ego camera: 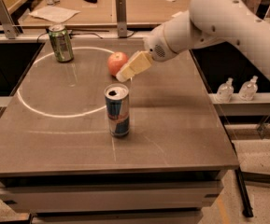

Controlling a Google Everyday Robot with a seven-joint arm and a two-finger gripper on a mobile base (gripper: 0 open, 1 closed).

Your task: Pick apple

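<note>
A broad square table with a smooth grey-brown top (181, 139) fills most of the view, and the gripper hangs above its rear middle part. A thick white robot arm with rounded shells (218, 17) comes in from the upper right and slopes down to the cream-yellow gripper (124, 74), which points down and to the left. Whether the gripper is spread or pressed together cannot be told from this side.

A thin white circle line (27, 107) is marked on the table top. Most of it lies left of the gripper, and its right edge runs near the tip. Behind the gripper runs a light wooden bench (144, 8), with a grey upright metal post (121, 17) at its front edge.

A tall blue-silver drink can (117, 111) stands upright in front of the gripper, near it but apart. A green drink can (61, 43) stands upright well to the gripper's left and a little further back.

The round orange-red apple (116, 62) rests on the table right at the gripper's tip, on its left side. The tip overlaps the apple's lower right edge, and I cannot tell whether they touch.

Two small clear plastic bottles (225, 90) stand side by side on a ledge off the table, well to the right of the gripper.
</note>
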